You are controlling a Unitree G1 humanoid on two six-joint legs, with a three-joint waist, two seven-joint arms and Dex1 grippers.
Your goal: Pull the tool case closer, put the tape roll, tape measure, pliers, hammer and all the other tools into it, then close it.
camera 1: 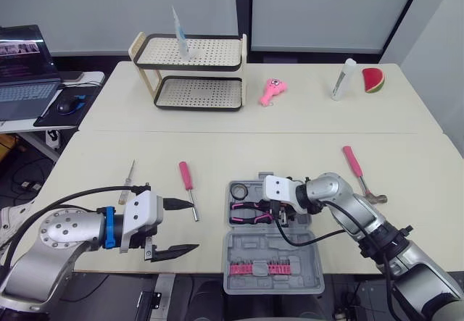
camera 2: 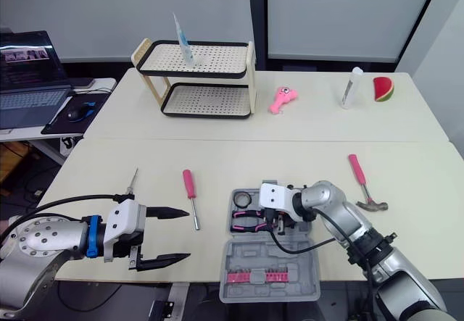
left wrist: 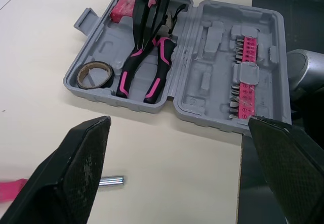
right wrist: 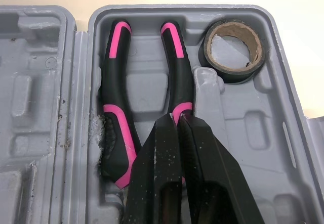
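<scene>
The grey tool case (camera 1: 297, 252) lies open at the table's front edge, with a row of pink bits (camera 1: 262, 267) in its near half. In its far half lie a tape roll (right wrist: 233, 44) and pink-and-black pliers (right wrist: 116, 118). My right gripper (right wrist: 179, 118) reaches down into the case, its fingers shut on the pliers near the joint and hiding the head. My left gripper (camera 1: 194, 226) hangs open over the table, left of the case. A pink screwdriver (camera 1: 187, 176) and a thin screwdriver (camera 1: 129, 180) lie just beyond it. A pink-handled hammer (camera 1: 355, 165) lies right of the case.
A two-tier rack (camera 1: 192, 74) stands at the back with a slim upright item on top. A pink toy (camera 1: 272, 90), a white bottle (camera 1: 342, 79) and a watermelon slice (camera 1: 373, 80) lie back right. A laptop (camera 1: 25, 71) sits on a side desk at left.
</scene>
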